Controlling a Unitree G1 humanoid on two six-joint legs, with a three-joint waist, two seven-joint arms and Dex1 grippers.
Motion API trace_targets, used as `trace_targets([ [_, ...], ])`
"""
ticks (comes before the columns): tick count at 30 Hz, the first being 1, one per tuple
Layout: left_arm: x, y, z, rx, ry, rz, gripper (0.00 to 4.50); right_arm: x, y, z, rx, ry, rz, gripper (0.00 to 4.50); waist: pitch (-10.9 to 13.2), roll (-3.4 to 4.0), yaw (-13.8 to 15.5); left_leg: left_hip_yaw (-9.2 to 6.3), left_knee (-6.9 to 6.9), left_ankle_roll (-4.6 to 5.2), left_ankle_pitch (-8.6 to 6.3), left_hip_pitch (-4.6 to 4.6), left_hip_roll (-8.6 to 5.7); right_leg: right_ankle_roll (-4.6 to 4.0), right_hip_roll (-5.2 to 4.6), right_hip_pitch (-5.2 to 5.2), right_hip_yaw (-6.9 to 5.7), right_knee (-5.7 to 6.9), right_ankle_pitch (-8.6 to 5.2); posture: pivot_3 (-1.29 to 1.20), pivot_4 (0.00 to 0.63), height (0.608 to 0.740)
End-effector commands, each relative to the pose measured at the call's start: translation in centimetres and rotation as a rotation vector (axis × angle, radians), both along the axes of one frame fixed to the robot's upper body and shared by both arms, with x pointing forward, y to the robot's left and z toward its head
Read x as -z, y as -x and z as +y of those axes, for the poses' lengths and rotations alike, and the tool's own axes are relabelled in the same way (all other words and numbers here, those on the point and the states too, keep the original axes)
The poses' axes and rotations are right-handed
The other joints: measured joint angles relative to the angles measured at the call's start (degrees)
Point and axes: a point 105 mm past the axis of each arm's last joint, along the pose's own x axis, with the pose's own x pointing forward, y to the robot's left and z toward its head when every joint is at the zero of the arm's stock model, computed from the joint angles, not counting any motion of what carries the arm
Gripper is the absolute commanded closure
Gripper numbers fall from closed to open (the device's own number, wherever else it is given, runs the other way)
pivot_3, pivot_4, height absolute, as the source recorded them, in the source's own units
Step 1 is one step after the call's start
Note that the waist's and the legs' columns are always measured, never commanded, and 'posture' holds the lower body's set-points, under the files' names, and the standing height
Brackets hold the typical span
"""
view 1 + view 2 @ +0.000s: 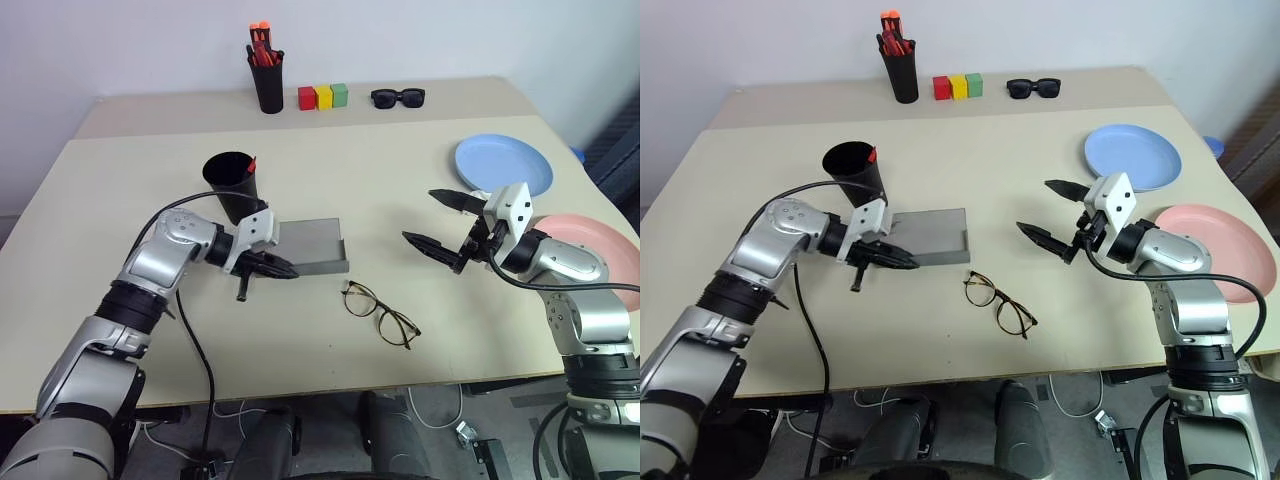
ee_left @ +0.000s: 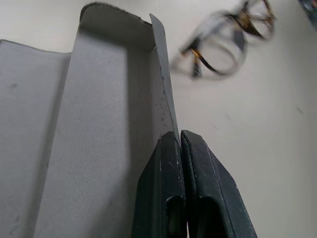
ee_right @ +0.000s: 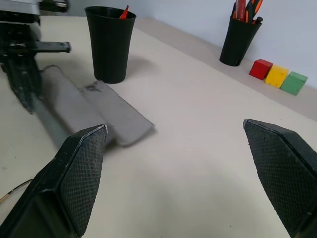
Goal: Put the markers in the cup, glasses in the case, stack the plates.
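— Where does the left gripper (image 1: pixel 283 270) sit?

— At the near edge of the case (image 1: pixel 312 243), which lies open on the table (image 1: pixel 120 180). Its two fingers (image 2: pixel 198 198) are pressed together on the thin wall of the case's tray, as the left wrist view shows.

— And the glasses (image 1: pixel 380 313)?

— Folded on the table, just beyond the case's near right corner, between the two arms and nearer the robot than either gripper. Apart from both.

— The right gripper (image 1: pixel 438 222)?

— Spread wide, empty, held above the table to the right of the case, its fingers pointing toward the cup (image 1: pixel 232 184).

— The markers?

— A red tip (image 1: pixel 250 164) sticks up over the cup's rim. More of them I cannot make out. The cup stands upright just behind the case's left end, near the left gripper.

— The plates?

— The blue plate (image 1: pixel 505 163) lies flat behind the right arm, the pink plate (image 1: pixel 590 240) to its right and nearer, partly hidden by that arm. They lie side by side, unstacked.
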Motion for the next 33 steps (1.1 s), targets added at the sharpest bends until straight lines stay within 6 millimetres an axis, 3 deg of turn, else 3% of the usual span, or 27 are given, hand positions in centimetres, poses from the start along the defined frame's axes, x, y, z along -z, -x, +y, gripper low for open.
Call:
trace_targets([
  [1,-0.6,-0.3,0.7,0.029,-0.017,-0.084,4.48,-1.3,0.1,0.4,-0.018,-0.008,-0.057,0.00,0.0,0.00,0.2,0.00,0.01,0.00,0.00,-0.01,0.00,0.00,0.00,0.00,0.00,0.00,0.00,0.00,0.150,0.740],
  [4,-0.9,-1.2,0.7,0.029,0.004,-0.171,4.48,-1.2,0.1,0.5,-0.024,-0.006,-0.054,0.00,0.0,0.00,0.2,-0.01,0.02,0.00,0.00,0.00,0.00,0.00,0.00,0.01,0.00,0.00,0.00,0.00,0.150,0.740],
  [7,-0.8,-1.3,0.6,0.061,0.001,-0.206,3.62,-1.3,0.0,0.7,-0.031,-0.006,-0.053,0.00,0.0,0.00,0.2,0.00,0.02,0.00,0.00,0.00,-0.01,0.00,0.00,0.00,0.00,0.01,0.00,0.00,0.150,0.740],
  [10,-0.9,-1.4,0.6,0.074,0.009,-0.230,2.17,-1.3,0.1,0.8,-0.041,-0.003,-0.052,0.00,0.0,0.00,0.1,0.00,0.02,0.01,0.00,0.00,-0.01,0.00,0.00,0.00,0.00,0.01,0.00,0.00,0.150,0.740],
  [14,-2.6,-1.1,0.7,0.050,0.095,-0.219,0.25,-1.0,1.4,2.0,-0.105,0.015,0.018,0.00,0.0,0.00,0.1,0.00,0.02,0.01,0.00,0.00,0.00,0.00,0.00,-0.01,-0.01,0.02,0.00,0.00,0.150,0.740],
  [20,-5.0,1.4,1.9,-0.049,0.276,-0.103,0.11,-0.1,3.0,2.8,-0.054,0.123,0.177,0.00,0.0,0.03,-0.2,0.01,0.01,0.11,-0.06,-0.02,0.03,0.01,0.00,-0.09,0.07,0.07,0.00,0.00,0.150,0.740],
  [25,-5.4,3.8,3.5,-0.133,0.356,-0.077,0.11,0.5,5.7,4.9,-0.059,0.216,0.259,0.00,0.0,0.03,0.1,-0.01,0.00,0.12,-0.07,-0.04,0.09,-0.01,0.00,-0.17,0.08,0.18,-0.01,0.00,0.150,0.740],
  [33,-4.9,5.6,5.4,-0.236,0.355,-0.149,0.11,3.0,6.7,5.2,-0.039,0.320,0.483,0.00,0.0,0.00,0.4,0.02,0.03,0.12,-0.07,-0.01,0.09,0.00,-0.05,0.00,0.05,-0.01,-0.02,0.00,0.150,0.740],
])
